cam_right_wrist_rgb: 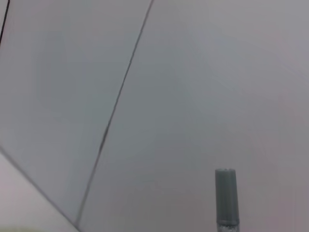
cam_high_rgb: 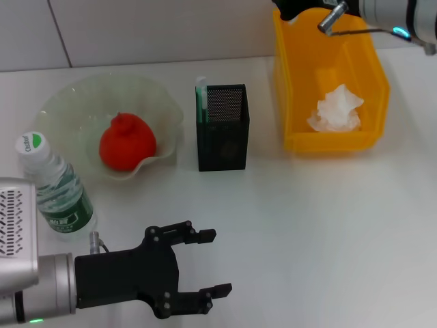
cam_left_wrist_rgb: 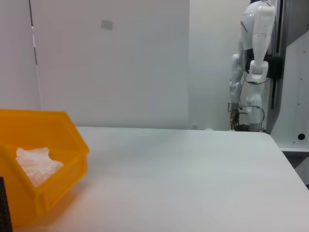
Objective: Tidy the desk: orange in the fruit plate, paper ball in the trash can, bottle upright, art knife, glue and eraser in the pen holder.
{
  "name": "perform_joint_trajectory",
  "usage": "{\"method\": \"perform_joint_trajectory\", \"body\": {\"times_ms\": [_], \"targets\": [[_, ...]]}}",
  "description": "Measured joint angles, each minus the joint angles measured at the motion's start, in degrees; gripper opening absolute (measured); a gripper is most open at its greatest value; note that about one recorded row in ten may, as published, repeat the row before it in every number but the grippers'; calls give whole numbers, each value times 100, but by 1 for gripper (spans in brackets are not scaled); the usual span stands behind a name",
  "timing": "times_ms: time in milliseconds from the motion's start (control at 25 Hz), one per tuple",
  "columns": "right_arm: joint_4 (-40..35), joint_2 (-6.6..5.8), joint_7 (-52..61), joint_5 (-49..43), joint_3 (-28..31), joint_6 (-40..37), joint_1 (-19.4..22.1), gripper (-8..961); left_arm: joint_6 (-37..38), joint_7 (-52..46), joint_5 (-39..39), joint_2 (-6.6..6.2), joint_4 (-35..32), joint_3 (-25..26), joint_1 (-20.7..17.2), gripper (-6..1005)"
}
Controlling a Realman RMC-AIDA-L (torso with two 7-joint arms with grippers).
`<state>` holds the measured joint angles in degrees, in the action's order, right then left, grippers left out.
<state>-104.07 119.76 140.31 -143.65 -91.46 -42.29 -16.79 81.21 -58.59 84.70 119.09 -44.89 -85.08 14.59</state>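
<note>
The orange point(cam_high_rgb: 126, 142) lies in the pale green fruit plate point(cam_high_rgb: 75, 102) at the left. The bottle point(cam_high_rgb: 56, 193) stands upright in front of the plate, cap on. In the yellow trash can point(cam_high_rgb: 331, 142) at the right rests the white paper ball point(cam_high_rgb: 336, 109), which also shows as paper ball point(cam_left_wrist_rgb: 35, 165) in the left wrist view. Between them stands the black mesh pen holder point(cam_high_rgb: 223, 130), with a green and white thing point(cam_high_rgb: 201, 94) sticking out of its corner; I cannot tell which item it is. My left gripper point(cam_high_rgb: 215, 264) hovers open and unladen near the front edge. My right gripper point(cam_high_rgb: 295, 8) is raised behind the trash can.
A grey rod point(cam_high_rgb: 332, 18) juts out beside the right gripper over the can's back wall. The left wrist view shows the trash can point(cam_left_wrist_rgb: 46, 145), bare white tabletop point(cam_left_wrist_rgb: 183, 179) beyond it and a white robot point(cam_left_wrist_rgb: 253, 63) standing past the table's far end.
</note>
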Motion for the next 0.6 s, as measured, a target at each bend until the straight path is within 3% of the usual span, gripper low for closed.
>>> {"method": "perform_joint_trajectory", "body": {"times_ms": [280, 600], "targets": [[717, -42, -318, 1708, 6, 690, 331, 108, 0, 144, -97, -1, 144, 0, 35, 772], [1366, -50, -1245, 4116, 225, 731, 416, 109, 0, 149, -135, -16, 134, 15, 6, 771]]}}
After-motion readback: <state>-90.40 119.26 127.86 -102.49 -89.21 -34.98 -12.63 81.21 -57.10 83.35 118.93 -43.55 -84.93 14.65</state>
